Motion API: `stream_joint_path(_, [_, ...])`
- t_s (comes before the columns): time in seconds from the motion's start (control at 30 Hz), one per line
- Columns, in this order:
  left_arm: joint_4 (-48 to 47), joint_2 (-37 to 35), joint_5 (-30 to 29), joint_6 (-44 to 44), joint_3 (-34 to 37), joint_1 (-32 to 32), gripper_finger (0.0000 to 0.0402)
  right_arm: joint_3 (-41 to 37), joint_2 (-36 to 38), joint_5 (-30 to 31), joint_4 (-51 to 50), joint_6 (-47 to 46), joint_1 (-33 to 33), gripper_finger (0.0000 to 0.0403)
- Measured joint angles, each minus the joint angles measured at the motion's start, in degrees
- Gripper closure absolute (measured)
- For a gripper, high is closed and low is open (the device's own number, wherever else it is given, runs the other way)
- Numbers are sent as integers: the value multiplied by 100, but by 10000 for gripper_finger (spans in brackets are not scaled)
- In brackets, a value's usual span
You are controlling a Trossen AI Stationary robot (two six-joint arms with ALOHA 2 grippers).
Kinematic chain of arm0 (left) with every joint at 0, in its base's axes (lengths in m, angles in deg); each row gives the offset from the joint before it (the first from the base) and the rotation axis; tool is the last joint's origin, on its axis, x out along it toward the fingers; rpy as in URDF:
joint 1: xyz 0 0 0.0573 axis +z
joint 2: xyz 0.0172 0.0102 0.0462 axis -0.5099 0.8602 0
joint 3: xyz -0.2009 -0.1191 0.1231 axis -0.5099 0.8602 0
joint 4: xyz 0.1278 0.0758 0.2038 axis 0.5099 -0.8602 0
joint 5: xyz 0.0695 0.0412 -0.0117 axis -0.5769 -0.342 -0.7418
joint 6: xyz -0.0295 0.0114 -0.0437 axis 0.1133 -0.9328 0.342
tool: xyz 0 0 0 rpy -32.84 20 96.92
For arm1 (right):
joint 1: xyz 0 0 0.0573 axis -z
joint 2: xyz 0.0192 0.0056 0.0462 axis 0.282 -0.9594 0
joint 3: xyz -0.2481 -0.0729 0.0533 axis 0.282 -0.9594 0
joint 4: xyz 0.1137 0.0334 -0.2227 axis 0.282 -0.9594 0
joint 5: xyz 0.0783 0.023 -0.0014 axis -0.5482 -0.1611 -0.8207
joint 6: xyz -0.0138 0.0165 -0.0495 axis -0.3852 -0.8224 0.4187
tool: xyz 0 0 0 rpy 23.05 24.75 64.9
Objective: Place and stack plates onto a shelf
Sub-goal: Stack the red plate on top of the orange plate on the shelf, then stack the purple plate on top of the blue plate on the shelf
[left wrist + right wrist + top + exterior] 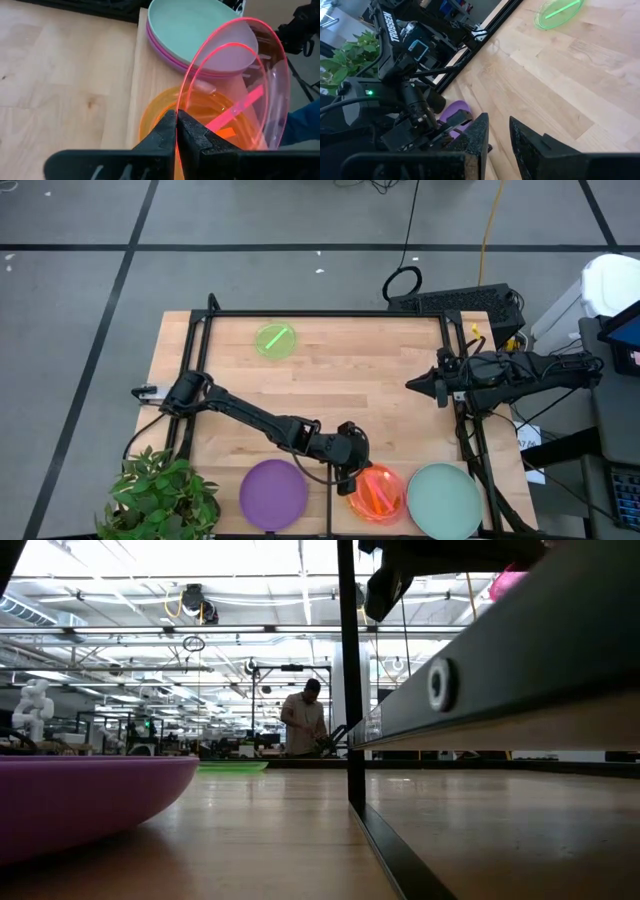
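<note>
The wooden desk carries the pale shelf at its 5 o'clock corner, where a teal plate tops a magenta one. A purple plate sits at 6 o'clock, a green plate at 11 o'clock. The left end effector is pinched onto a red-pink plate, tilted above an orange plate on the shelf. The right end effector, slightly parted and empty, hovers at 3 o'clock. The left arm reads "TROSSEN".

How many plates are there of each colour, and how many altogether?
green plate: 1
purple plate: 1
pale teal plate: 1
magenta plate, under the teal one: 1
orange plate: 1
red-pink plate: 1
Total: 6
</note>
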Motion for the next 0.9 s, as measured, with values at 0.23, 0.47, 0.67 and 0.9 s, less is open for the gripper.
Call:
stream_joint_path(0.23, [1, 0, -101, -29, 0, -13, 341, 0, 0, 0, 0, -22, 0, 342])
stream_joint_path(0.47, [77, 0, -136, 166, 2, 22, 328, 0, 0, 0, 0, -20, -2, 342])
stream_joint_path(0.67, [140, -29, -152, 482, 9, 76, 328, 0, 0, -3, -2, 24, 0, 342])
stream_joint_path(0.9, [220, -300, -152, 1209, 15, 230, 327, 0, 11, -22, -2, 187, 0, 342])
